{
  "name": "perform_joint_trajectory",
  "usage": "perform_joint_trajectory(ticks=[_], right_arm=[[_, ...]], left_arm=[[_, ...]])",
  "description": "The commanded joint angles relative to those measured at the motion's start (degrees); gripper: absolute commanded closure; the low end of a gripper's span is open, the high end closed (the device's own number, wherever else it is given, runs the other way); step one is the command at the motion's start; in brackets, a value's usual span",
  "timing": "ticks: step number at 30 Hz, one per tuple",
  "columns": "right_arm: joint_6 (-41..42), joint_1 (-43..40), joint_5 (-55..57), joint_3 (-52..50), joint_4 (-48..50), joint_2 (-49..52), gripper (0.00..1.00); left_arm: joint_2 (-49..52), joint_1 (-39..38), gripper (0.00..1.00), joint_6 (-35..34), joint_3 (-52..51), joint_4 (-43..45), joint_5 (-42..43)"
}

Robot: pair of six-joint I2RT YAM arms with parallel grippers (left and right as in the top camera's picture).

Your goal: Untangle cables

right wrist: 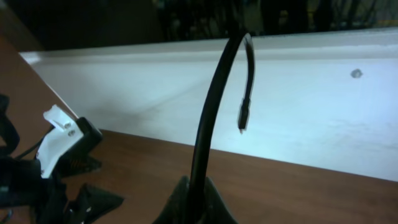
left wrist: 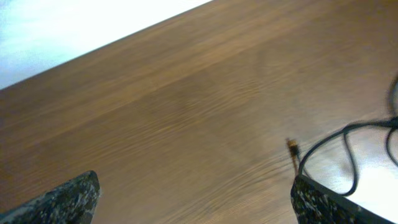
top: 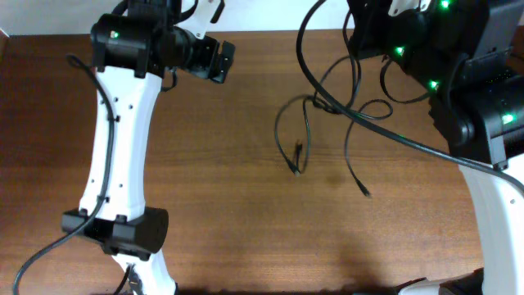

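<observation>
Thin black cables [top: 315, 111] lie in loose loops on the wooden table [top: 246, 188] right of centre, with plug ends near the middle [top: 296, 166] and further right [top: 363, 191]. My left gripper [top: 218, 61] hangs open and empty at the far left-centre, apart from the cables. In the left wrist view a cable loop [left wrist: 351, 155] with a small plug [left wrist: 292, 147] lies beside the right finger, outside the open jaws [left wrist: 193, 199]. My right gripper [right wrist: 198, 200] is shut on a black cable [right wrist: 214, 112] that rises and curls over, its plug end [right wrist: 242, 118] hanging free.
The right arm's black body [top: 458, 74] fills the far right corner, and a thicker black cord [top: 409, 141] runs from it across the loops. The left arm [top: 115, 147] spans the left side. A pale wall lies beyond the far table edge [right wrist: 280, 158].
</observation>
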Motion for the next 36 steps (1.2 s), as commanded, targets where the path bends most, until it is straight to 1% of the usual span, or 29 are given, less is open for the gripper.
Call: perform_joint_trajectory(ticks=[1,3,5,7,9,11,13,16,18,20,22,23,25,27,28,30,36], right_arm=[[-1.86,0.31,3.26,0.46,0.24,0.22,0.96],[-1.90,0.31,5.66,0.46,0.20,0.20,0.96],[-2.82,0.31,6.67,0.46,-0.07,0.20,0.96],[-4.59,0.31,6.82,0.46,-0.83,0.20,0.96],[-4.68,0.31,8.13,0.46,-1.27,0.20,0.96],[-4.68,0.31,11.21,0.46,-1.53,0.22,0.96],[-4.68,0.31,13.68,0.46,-1.79,0.20,0.96],[-4.94,0.31,14.32,0.46,-2.40,0.17,0.96],[-4.92,0.31,14.29,0.46,-2.60,0.17,0.96],[-4.92,0.31,14.29,0.46,-2.60,0.17,0.96],[-5.29,0.31,14.27,0.46,-2.73,0.15,0.96],[-6.23,0.31,14.32,0.46,-2.95,0.15,0.96],[-7.21,0.31,14.32,0.46,-3.45,0.17,0.96],[-7.65,0.31,14.78,0.46,-4.07,0.17,0.96],[-7.65,0.31,15.32,0.46,-4.22,0.17,0.96],[-7.65,0.31,17.00,0.46,-4.48,0.17,0.96],[-7.63,0.31,17.49,0.46,-4.74,0.17,0.96]], left_arm=[[4.81,-0.90,0.01,-0.24,-1.97,1.70,10.78],[7.45,-1.90,0.01,3.32,-2.32,2.78,16.96],[9.38,-2.89,0.02,8.66,-2.32,3.15,22.51],[11.08,-4.00,0.01,17.90,-2.32,3.23,28.68],[11.93,-4.76,0.01,22.77,-2.32,4.20,33.03],[12.50,-5.46,0.01,23.74,-2.32,6.67,35.04],[12.83,-6.27,0.01,23.71,-2.32,9.14,34.97],[13.07,-7.76,0.01,23.30,-2.32,10.45,34.91],[13.31,-9.18,0.01,23.56,-2.32,11.10,31.91],[13.62,-11.02,0.02,24.00,-2.32,12.24,24.83],[14.25,-12.41,0.02,30.51,-2.32,11.98,22.95],[14.88,-13.44,0.02,36.54,-2.32,11.52,22.25],[16.00,-14.71,0.01,41.68,-2.32,12.04,19.39],[17.16,-15.69,0.01,46.80,-2.32,14.27,14.38],[17.42,-15.96,0.01,47.60,-2.32,15.67,11.19],[17.79,-16.06,0.01,47.60,-2.32,17.11,8.15],[18.10,-16.04,0.01,47.74,-2.32,16.96,7.67]])
